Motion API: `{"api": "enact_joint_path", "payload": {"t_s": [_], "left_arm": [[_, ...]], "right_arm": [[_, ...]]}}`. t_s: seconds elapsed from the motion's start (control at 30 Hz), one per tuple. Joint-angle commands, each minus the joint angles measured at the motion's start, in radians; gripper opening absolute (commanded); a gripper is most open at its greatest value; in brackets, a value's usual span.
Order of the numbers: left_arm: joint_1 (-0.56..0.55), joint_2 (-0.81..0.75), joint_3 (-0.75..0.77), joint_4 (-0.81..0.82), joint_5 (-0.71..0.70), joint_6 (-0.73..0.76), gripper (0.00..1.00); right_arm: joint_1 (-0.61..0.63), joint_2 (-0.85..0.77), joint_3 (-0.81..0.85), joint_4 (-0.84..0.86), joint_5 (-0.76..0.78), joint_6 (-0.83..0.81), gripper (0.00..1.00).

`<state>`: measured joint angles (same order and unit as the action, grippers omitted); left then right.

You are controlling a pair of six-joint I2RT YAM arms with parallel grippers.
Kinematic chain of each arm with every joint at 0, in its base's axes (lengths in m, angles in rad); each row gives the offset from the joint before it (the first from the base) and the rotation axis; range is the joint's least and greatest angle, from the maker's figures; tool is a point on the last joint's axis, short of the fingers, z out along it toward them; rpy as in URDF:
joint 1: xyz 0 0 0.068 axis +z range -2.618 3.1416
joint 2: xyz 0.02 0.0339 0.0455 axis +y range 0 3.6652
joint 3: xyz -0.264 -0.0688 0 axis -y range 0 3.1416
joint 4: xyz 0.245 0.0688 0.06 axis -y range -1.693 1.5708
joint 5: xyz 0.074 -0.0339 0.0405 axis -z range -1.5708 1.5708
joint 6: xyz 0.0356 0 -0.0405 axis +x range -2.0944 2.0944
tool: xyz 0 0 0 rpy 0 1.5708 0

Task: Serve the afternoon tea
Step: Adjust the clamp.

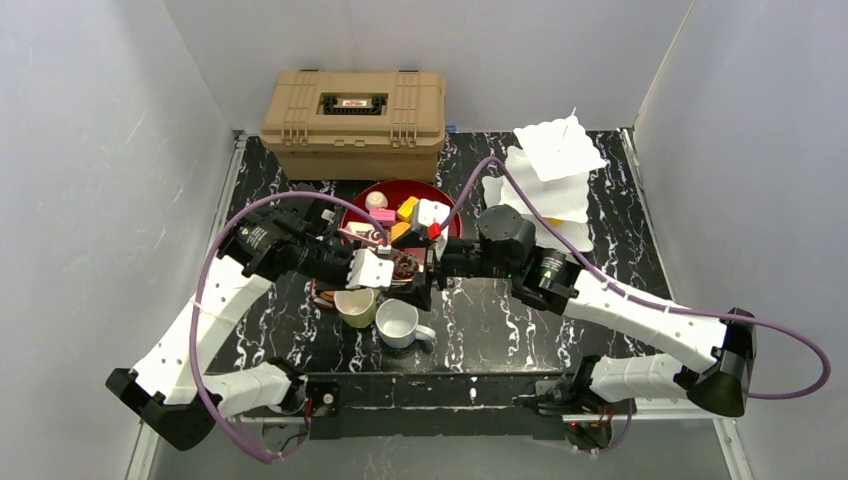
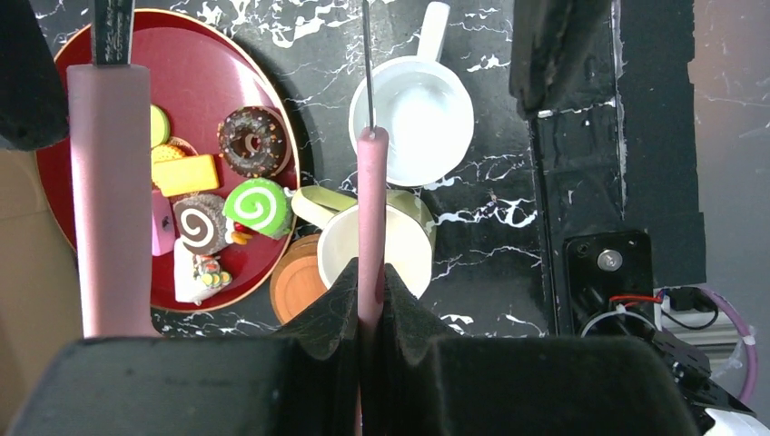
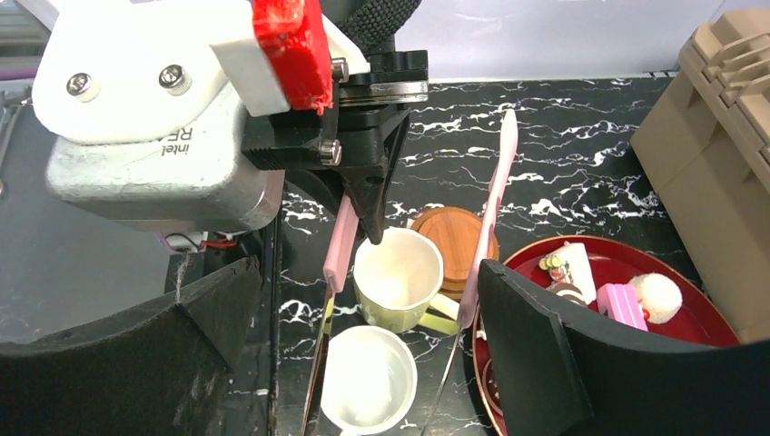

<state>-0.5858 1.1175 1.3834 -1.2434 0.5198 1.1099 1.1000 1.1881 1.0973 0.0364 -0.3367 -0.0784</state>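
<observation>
The left pincer is clamped tight on one pink-sleeved leg of the tongs. In its wrist view the other leg splays free at nine o'clock. Below it sits the pale yellow mug, with a coaster just beside at eight, the white mug at twelve, and pastries on the red plate at ten. The right pincer gapes wide, holding nothing. The step looks like readying the tongs. Next they need a grip that can squeeze both legs, then a swing to the plate.
</observation>
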Motion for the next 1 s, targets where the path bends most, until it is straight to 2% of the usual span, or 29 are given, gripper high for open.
{"api": "enact_joint_path", "payload": {"t_s": [0.0,0.1,0.27,0.5,0.67,0.8,0.9,0.97], "left_arm": [[-0.002,-0.01,0.07,0.034,0.106,-0.009,0.01],[-0.002,-0.007,0.088,0.032,0.098,0.006,0.01],[-0.003,-0.03,0.096,0.032,0.105,0.057,0.02],[-0.005,-0.043,0.074,0.04,0.084,0.072,0.02],[-0.005,-0.048,0.082,0.04,0.109,0.074,0.03],[-0.005,-0.092,0.056,0.038,0.155,0.146,0.02],[-0.005,-0.098,0.055,0.053,0.139,0.13,0.01],[-0.005,-0.103,0.05,0.052,0.122,0.137,0.01]], "right_arm": [[0.004,0.037,-0.004,-0.061,-0.014,-0.046,0.98],[0.006,0.06,-0.018,-0.096,0.028,-0.058,0.98],[0.006,0.057,-0.066,-0.059,0.091,-0.055,0.98],[0.008,0.093,-0.053,-0.002,0.086,-0.017,0.98],[0.014,0.117,-0.048,-0.006,0.226,-0.027,0.98],[0.015,0.154,-0.022,-0.076,0.19,-0.051,0.97],[0.014,0.169,-0.009,-0.12,0.144,-0.058,0.94],[0.014,0.157,-0.026,-0.115,0.122,-0.053,0.95]]}}
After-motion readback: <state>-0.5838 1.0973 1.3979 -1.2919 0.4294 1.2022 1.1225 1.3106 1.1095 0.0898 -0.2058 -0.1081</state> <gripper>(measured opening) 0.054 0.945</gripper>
